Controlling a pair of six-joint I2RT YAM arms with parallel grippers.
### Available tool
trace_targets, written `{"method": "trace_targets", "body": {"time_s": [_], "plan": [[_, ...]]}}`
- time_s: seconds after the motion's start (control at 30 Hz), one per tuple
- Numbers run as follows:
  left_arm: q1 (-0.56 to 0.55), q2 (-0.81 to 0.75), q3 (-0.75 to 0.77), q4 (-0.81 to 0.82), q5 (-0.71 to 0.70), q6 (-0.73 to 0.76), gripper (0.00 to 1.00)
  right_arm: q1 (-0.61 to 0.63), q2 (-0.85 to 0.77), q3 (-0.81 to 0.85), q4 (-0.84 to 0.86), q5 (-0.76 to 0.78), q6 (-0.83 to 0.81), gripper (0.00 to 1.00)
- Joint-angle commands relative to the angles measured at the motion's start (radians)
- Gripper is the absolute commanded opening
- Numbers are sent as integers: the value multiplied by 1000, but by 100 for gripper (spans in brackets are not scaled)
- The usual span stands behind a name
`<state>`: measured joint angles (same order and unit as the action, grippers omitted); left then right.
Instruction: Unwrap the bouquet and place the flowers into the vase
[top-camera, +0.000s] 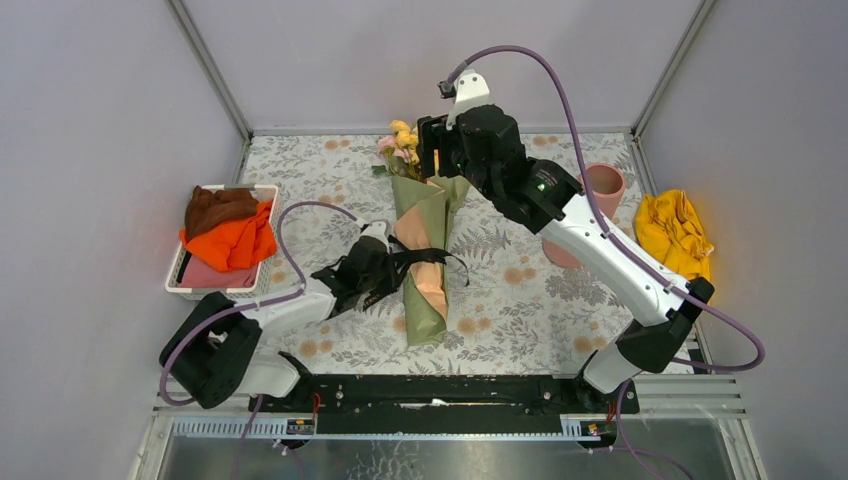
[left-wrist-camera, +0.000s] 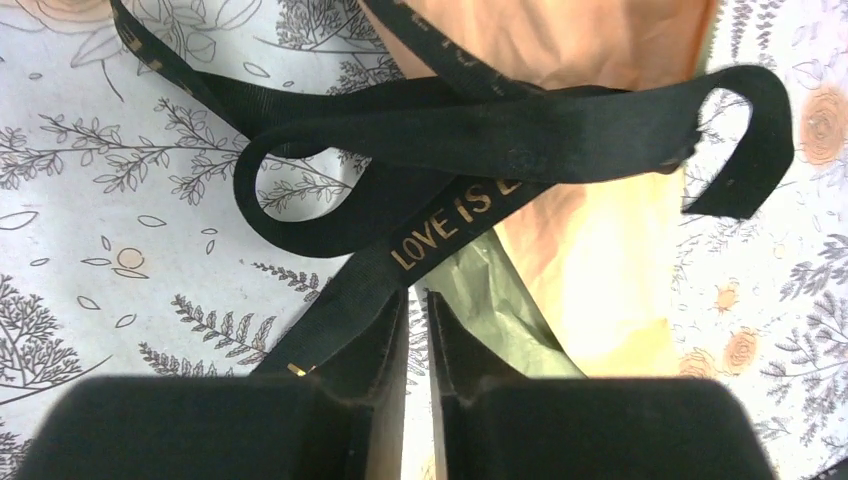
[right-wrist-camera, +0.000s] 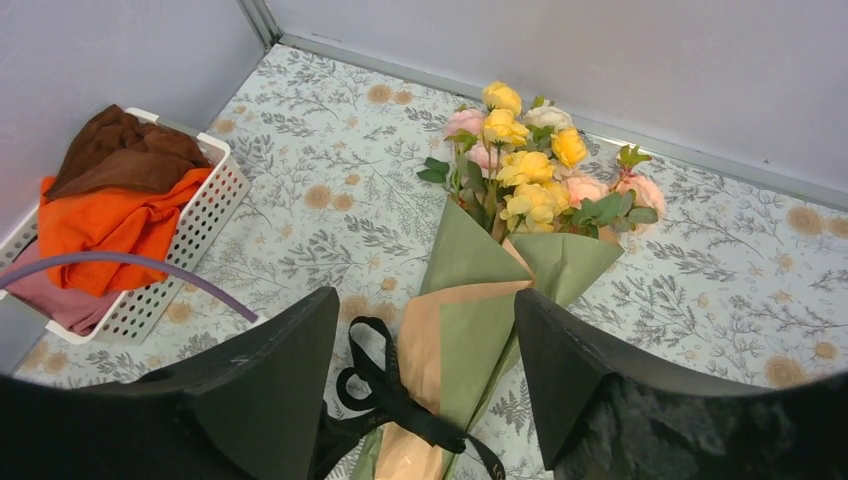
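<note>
Bouquet (top-camera: 425, 255) lies mid-table (top-camera: 320, 190), its long axis running near to far, flowers (right-wrist-camera: 530, 160) at the far end, narrow tip toward the arms; open surface on both flanks; white tray (top-camera: 215, 291) at the left edge, vase (top-camera: 605, 185) far right; right gripper (right-wrist-camera: 425, 300) hangs above the wrapping, jaws spread wide, empty; left gripper (left-wrist-camera: 418, 300) is almost closed, only a slit, beside the black ribbon (left-wrist-camera: 450, 215) lettered "LOVE IS".
</note>
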<state>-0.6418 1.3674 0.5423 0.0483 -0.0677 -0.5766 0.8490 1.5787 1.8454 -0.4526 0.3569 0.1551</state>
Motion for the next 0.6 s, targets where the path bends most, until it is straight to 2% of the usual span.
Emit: {"method": "trace_targets", "body": {"time_s": [0.0, 0.03, 0.13, 0.57], "plan": [[-6, -70, -16, 45, 19, -2, 25, -11, -52, -10, 72, 31, -1, 74], [-7, -77, -17, 50, 21, 0, 29, -11, -55, -19, 75, 31, 2, 76], [-7, -75, -10, 62, 33, 11, 32, -11, -64, -46, 86, 23, 12, 77], [-7, 58, 90, 75, -12, 55, 32, -12, -113, -133, 113, 16, 28, 77]]}}
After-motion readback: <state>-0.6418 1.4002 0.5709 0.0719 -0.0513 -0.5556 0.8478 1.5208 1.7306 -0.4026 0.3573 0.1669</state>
